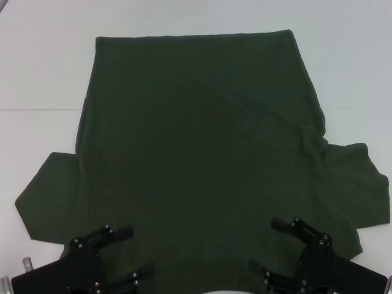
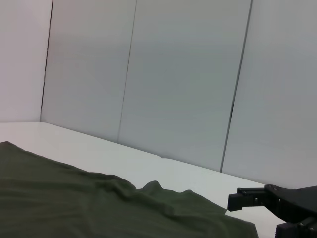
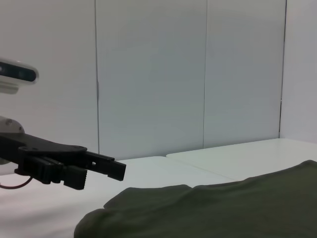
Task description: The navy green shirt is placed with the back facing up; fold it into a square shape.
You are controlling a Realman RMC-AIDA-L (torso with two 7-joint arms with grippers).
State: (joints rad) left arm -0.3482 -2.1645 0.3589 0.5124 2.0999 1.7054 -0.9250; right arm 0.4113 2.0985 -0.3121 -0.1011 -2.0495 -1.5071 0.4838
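Navy green shirt [image 1: 202,153] flat on the white bench [image 1: 37,67], long axis running away from the robot, hem at the far end; the collar edge is cut off from view. Left claw [image 1: 137,252] and right claw [image 1: 264,245], fingers apart, over the near shoulders.

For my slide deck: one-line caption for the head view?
Olive shirt spread flat, open left gripper and right gripper poised over its near edge.

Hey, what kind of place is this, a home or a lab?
Likely a lab test cell: a bare white table, plain white wall panels, and only the navy green shirt laid flat.
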